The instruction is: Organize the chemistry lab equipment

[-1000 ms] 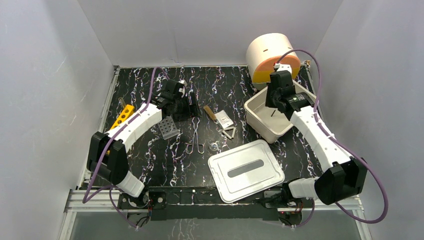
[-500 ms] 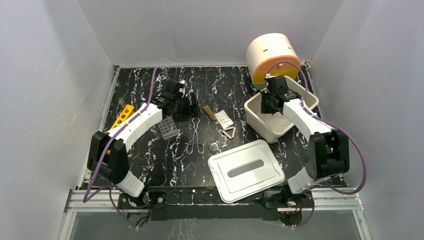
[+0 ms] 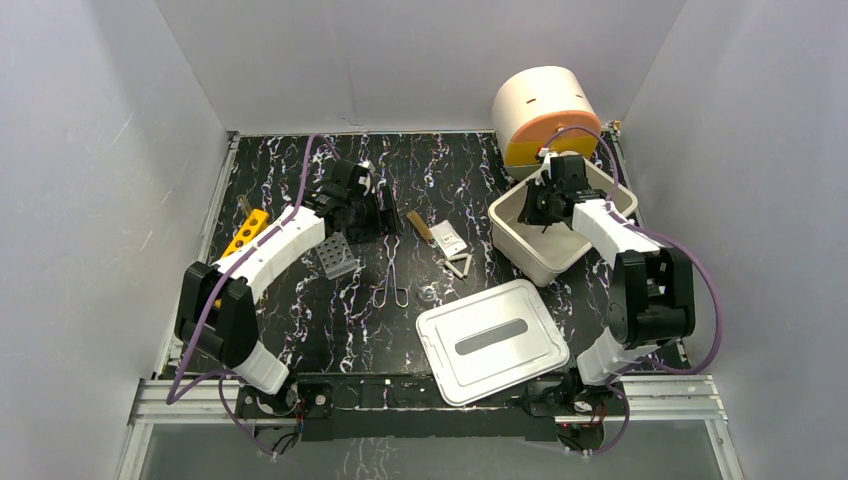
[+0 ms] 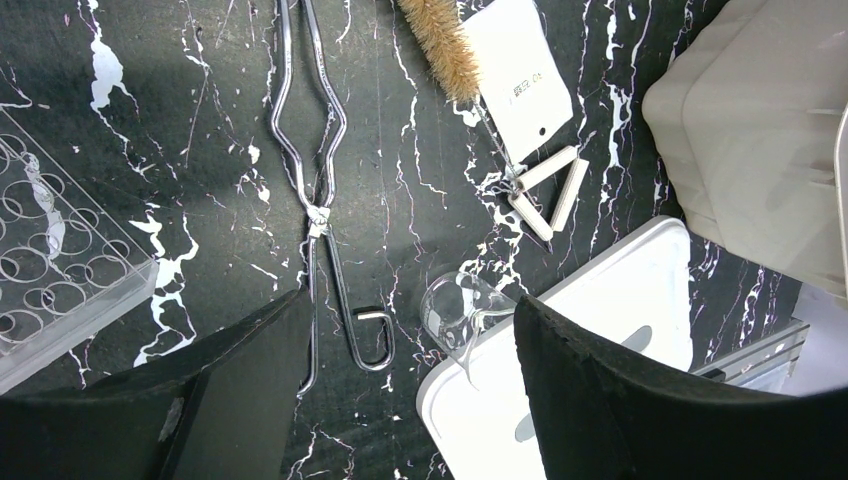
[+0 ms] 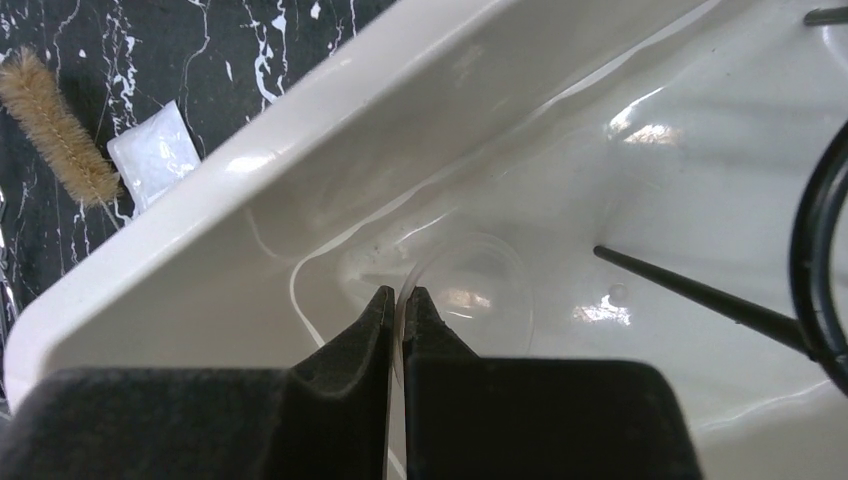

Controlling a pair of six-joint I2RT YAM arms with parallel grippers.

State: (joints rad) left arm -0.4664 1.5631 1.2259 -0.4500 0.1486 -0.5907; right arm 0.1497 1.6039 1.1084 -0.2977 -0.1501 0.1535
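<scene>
Right claw [image 5: 398, 298] is down inside the white plastic tub [image 5: 560, 120], pinching the rim of a thin round clear glass dish [image 5: 480, 290]. Left claw [image 4: 410, 305] is spread wide, hovering over the metal scissor-like tongs [image 4: 315, 215] on the black marbled table [image 4: 150, 130].

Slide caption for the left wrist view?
Open left jaws above metal tongs, with brush, white triangle, small beaker and lid nearby.

— Left side, clearance?
— My left gripper [image 4: 405, 320] hangs spread over the tongs [image 4: 318, 170]. The rack [image 4: 60, 270] flanks one finger, the lid [image 4: 610, 320] the other. Between tongs and brush [image 4: 440, 45] the table [image 4: 400, 150] lies open.
— Right side?
— My right gripper [image 5: 397, 300] sits down in the tub [image 5: 300, 170], near its wall, pinching a clear dish [image 5: 480, 290]. A black loop [image 5: 812, 240] and a thin rod [image 5: 690, 290] block one side.
</scene>
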